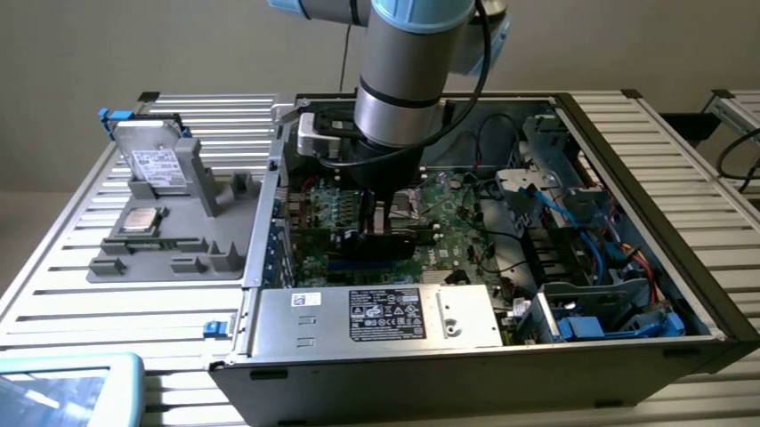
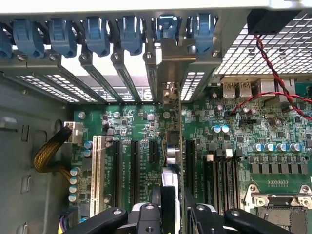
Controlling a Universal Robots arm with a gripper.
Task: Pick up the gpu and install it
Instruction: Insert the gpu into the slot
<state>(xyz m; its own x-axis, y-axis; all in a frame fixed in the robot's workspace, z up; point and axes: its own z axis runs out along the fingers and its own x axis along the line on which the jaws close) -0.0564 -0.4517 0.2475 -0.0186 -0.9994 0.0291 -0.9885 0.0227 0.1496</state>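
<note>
The gpu (image 2: 169,195) stands on edge between my fingers, over the green motherboard (image 2: 243,136) inside the open computer case (image 1: 642,213). My gripper (image 2: 173,220) is shut on it, one black finger (image 2: 146,217) on each side. The card's silver end bracket (image 2: 168,53) reaches the rear slot openings under the blue latches (image 2: 168,24). The card runs in line with the long black expansion slots (image 2: 132,165). Whether its lower edge sits in a slot I cannot tell. In the exterior view the gripper (image 1: 390,209) is deep in the case, with the dark gpu (image 1: 392,238) below it.
A grey tray (image 1: 178,240) at the exterior view's left holds a silver labelled drive (image 1: 155,165) and a square CPU chip (image 1: 142,220). The power supply box (image 1: 380,316) takes up the left and middle of the case's near side. Red and black wires (image 2: 273,73) and a yellow cable bundle (image 2: 48,151) lie near the card.
</note>
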